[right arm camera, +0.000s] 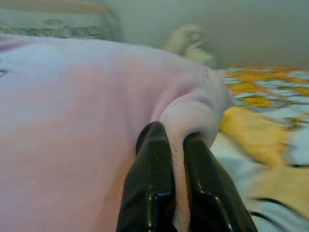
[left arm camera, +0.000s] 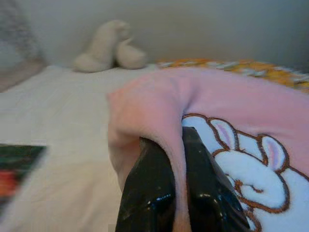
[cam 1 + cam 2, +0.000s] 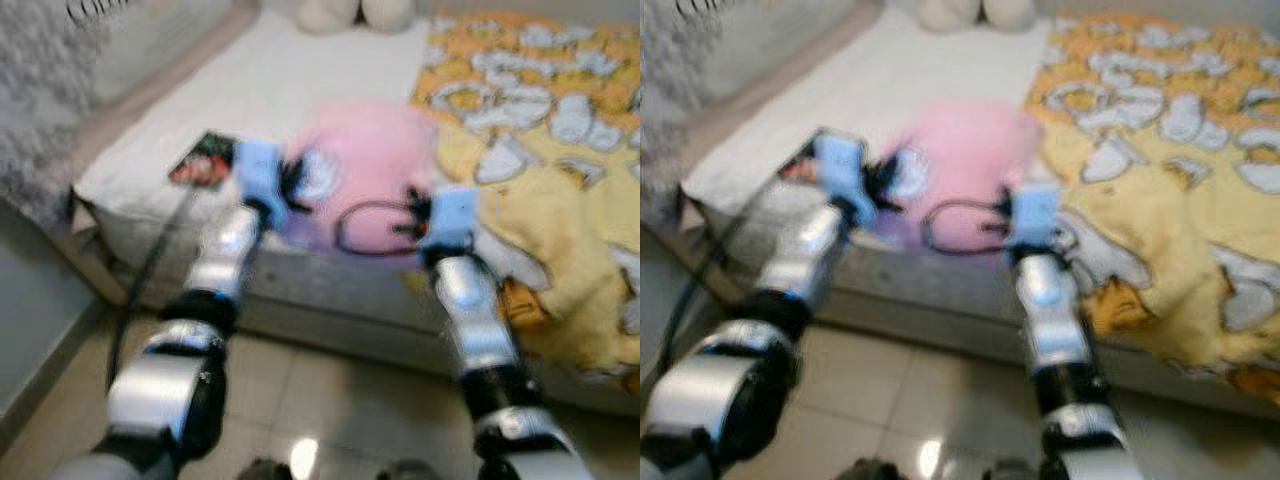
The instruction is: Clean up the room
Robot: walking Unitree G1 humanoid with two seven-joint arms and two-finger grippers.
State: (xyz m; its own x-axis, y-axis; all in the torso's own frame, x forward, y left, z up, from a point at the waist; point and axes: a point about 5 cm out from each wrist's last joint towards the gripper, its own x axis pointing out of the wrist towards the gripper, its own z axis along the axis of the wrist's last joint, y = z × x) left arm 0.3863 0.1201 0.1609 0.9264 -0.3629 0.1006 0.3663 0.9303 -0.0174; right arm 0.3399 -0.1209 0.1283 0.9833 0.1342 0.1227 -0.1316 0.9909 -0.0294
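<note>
We have the pink pillow pinched at two points near the front edge of the bed. The left gripper has its jaws clenched on a fold by the rabbit print, and the right gripper grips another fold nearer the yellow quilt. The pillow lies ahead of both jaws, stretched across between them, so neither arm is nearer. We judge the next move needs both arms lifting together. A booklet lies just beside the left arm.

Left gripper jaws pinching pink rabbit-print pillow, white bed, cream plush toy behind
</note>
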